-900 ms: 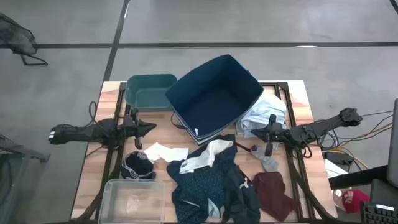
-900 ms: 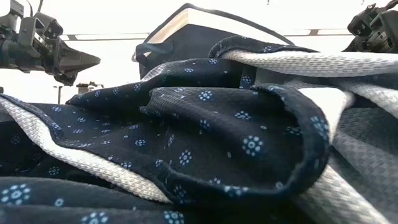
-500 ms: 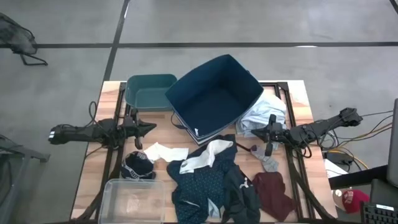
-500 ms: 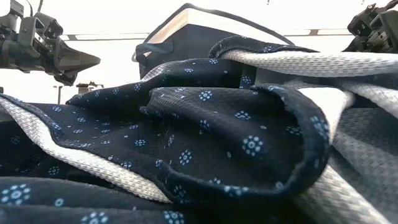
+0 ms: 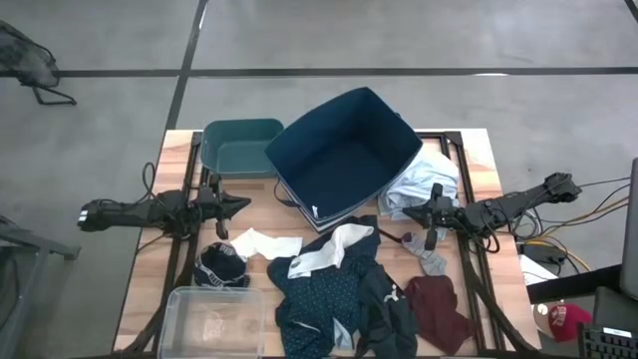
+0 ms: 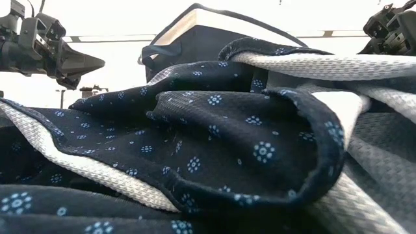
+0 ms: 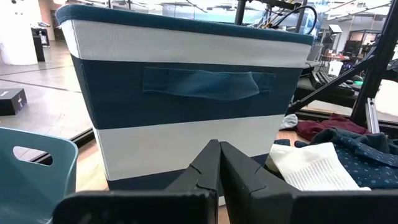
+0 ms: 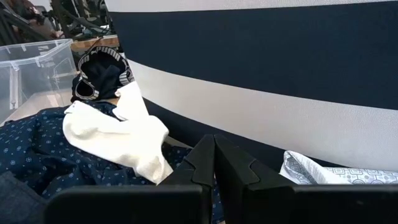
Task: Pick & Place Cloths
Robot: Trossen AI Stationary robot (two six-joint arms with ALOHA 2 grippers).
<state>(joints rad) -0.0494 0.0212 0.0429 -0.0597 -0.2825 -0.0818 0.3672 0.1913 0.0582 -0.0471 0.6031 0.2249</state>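
**Both arms hover with fingers pressed together, garments spread on the table**

The left gripper (image 5: pixel 242 204) hangs above the wooden table (image 5: pixel 159 261) on its left side, pointing toward the middle, its two fingers closed tip to tip and holding nothing. The right gripper (image 5: pixel 411 210) is on the right side, pointing inward, its fingers likewise pressed together and empty; it sits just beside the pale blue-white shirt (image 5: pixel 427 180), which lies bunched against the right wall of the big navy fabric box (image 5: pixel 344 155).

The box stands tilted near the back middle of the table, with a teal bin (image 5: pixel 239 148) beside it on the left. In front of the box, the navy white-dotted shirt (image 5: pixel 324 294) lies crumpled near the front edge, a white piece (image 5: pixel 334 247) draped over its top. A black piece (image 5: pixel 389 314) lies against its right side, and the maroon piece (image 5: pixel 437 311) is just right of that. A small grey sock (image 5: pixel 432 262) rests between the maroon piece and the right gripper. A white sock (image 5: pixel 261 243) lies left of the dotted shirt, touching a black piece with a striped band (image 5: pixel 221 267). A clear plastic bin (image 5: pixel 212 321) sits at the front left corner.
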